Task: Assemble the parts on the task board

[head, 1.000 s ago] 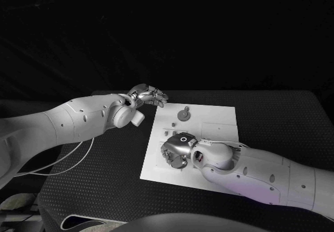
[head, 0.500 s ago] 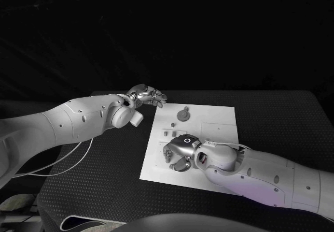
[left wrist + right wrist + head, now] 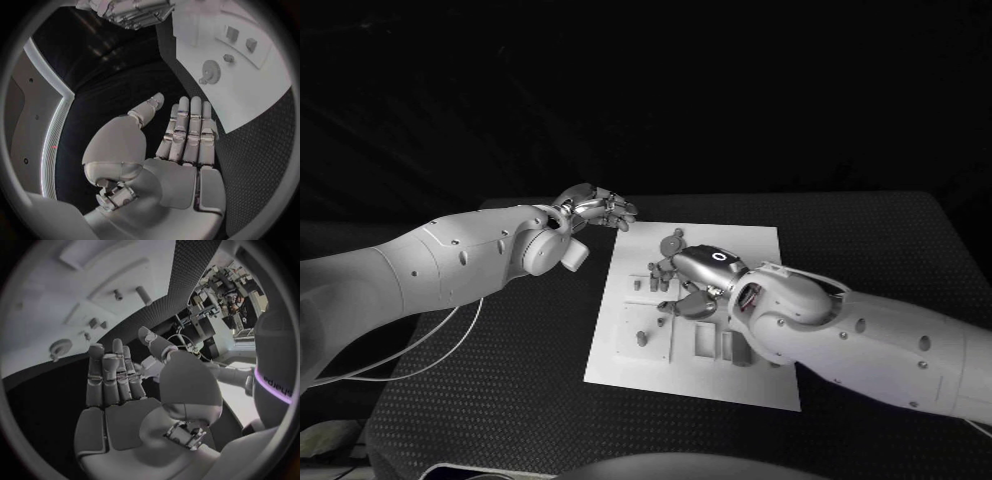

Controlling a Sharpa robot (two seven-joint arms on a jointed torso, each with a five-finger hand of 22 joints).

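Note:
The white task board (image 3: 750,250) lies in the middle of the black table. A grey gear (image 3: 672,243) sits near its far left corner, small parts (image 3: 646,338) dot its left side, and two rectangular blocks (image 3: 718,344) lie on its near half. My right hand (image 3: 687,282) hovers over the board's middle; the right wrist view shows that hand (image 3: 115,390) with straight fingers and an empty palm. My left hand (image 3: 596,208) hangs just off the board's far left corner. In the left wrist view this hand (image 3: 181,145) is flat and holds nothing, with the gear (image 3: 210,71) beyond its fingers.
Black textured table (image 3: 502,350) surrounds the board, with bare room to its left and near side. A white cable (image 3: 444,335) trails under my left arm. My right forearm (image 3: 862,340) crosses the board's right edge.
My right hand has moved from the board's near left part toward its middle and far side, uncovering the blocks and small parts there. The left hand has hardly moved.

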